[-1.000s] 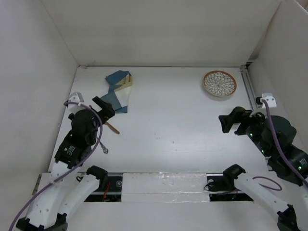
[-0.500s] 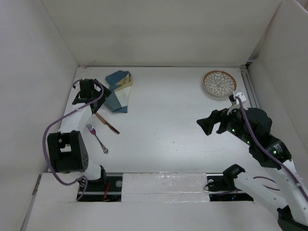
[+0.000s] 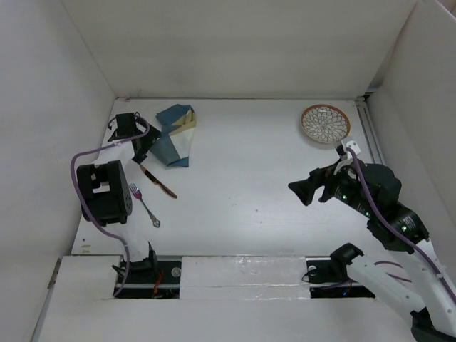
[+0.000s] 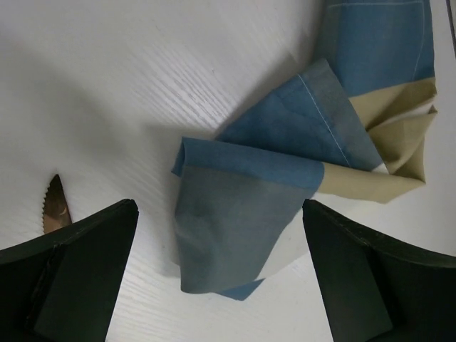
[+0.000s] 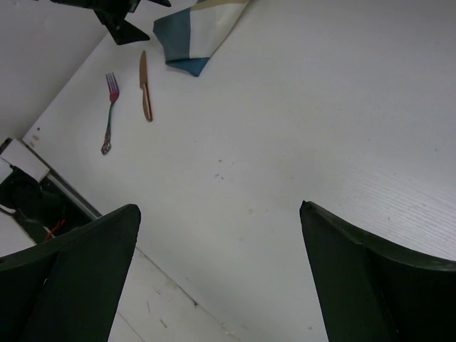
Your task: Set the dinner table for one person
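Top view, left to right

- Left gripper [image 3: 140, 140], upper left: fingers spread wide, nothing between them. The wrist view shows it straddling a fold of the cloth from above, apparently not touching it
- Slim metal fork with pinkish tines [image 3: 144, 205], lower left, lying loose; copper-brown knife with a serrated tip [image 3: 158, 180] just beside it, not parallel to it
- Crumpled blue-and-beige cloth placemat [image 3: 174, 135], upper left, folded over itself, not spread flat
- Dinner table, the large matte white tabletop [image 3: 249, 178], fills the middle of the frame; every item sits on it
- Right gripper [image 3: 305, 191], right of centre: fingers apart, carrying nothing, raised above bare tabletop
- Round patterned plate with an orange-brown rim [image 3: 325, 124], upper right, well apart from cloth and cutlery

Progress, judged: nothing is laid. The placemat needs flattening first, then plate onto it, fork and knife to either side. Left arm looks poised to start on the cloth

Writing: no brand, label or lettering readable in any view
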### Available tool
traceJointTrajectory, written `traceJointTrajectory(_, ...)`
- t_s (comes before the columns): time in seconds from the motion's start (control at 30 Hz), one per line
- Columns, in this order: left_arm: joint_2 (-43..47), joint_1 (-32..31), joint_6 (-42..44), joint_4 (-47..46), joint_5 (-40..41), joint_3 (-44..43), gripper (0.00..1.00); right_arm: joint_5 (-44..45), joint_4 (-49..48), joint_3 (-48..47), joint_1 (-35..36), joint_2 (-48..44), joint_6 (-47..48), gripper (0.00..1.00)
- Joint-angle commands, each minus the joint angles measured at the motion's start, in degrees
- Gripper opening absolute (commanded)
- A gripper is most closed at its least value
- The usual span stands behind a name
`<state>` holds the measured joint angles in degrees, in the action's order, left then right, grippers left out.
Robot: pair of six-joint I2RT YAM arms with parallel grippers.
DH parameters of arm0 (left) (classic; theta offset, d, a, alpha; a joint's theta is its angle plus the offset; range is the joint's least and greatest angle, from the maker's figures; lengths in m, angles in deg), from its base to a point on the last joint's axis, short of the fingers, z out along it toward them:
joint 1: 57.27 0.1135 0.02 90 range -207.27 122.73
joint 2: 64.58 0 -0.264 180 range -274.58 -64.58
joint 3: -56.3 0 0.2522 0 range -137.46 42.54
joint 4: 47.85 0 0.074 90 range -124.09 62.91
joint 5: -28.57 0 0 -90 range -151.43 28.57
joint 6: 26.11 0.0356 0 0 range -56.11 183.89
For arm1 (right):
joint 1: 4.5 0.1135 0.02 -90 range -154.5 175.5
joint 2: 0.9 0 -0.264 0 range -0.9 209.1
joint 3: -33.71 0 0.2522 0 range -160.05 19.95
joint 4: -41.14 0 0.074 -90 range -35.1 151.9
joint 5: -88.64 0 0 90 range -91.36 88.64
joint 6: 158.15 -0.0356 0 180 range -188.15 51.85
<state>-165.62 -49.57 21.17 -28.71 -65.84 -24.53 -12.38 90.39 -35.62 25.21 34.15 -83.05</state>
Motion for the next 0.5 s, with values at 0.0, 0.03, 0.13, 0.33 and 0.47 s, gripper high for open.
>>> traceJointTrajectory(0.0,-0.6,0.5,-0.1,-1.0,-0.3,-3.9,0.97,-1.2,-3.1,0.1,0.4,-1.2,0.7,1.00)
traceJointTrajectory(0.03,-1.3,0.5,-0.7,-1.0,-0.3,-3.9,0.96,-1.2,-3.1,0.6,0.4,-1.2,0.7,1.00)
traceJointTrajectory(0.13,-4.2,0.5,-0.7,-1.0,0.2,-5.4,0.92,-1.2,-3.1,0.6,0.4,-1.2,0.7,1.00)
traceJointTrajectory(0.33,-7.6,0.5,-0.7,-2.4,-1.0,-7.1,0.69,-0.7,-3.1,0.6,0.4,-1.2,0.7,1.00)
traceJointTrajectory(0.47,-8.4,0.5,-0.7,-3.6,-2.4,-7.1,0.42,-0.7,-3.8,0.6,0.4,-0.6,0.7,1.00)
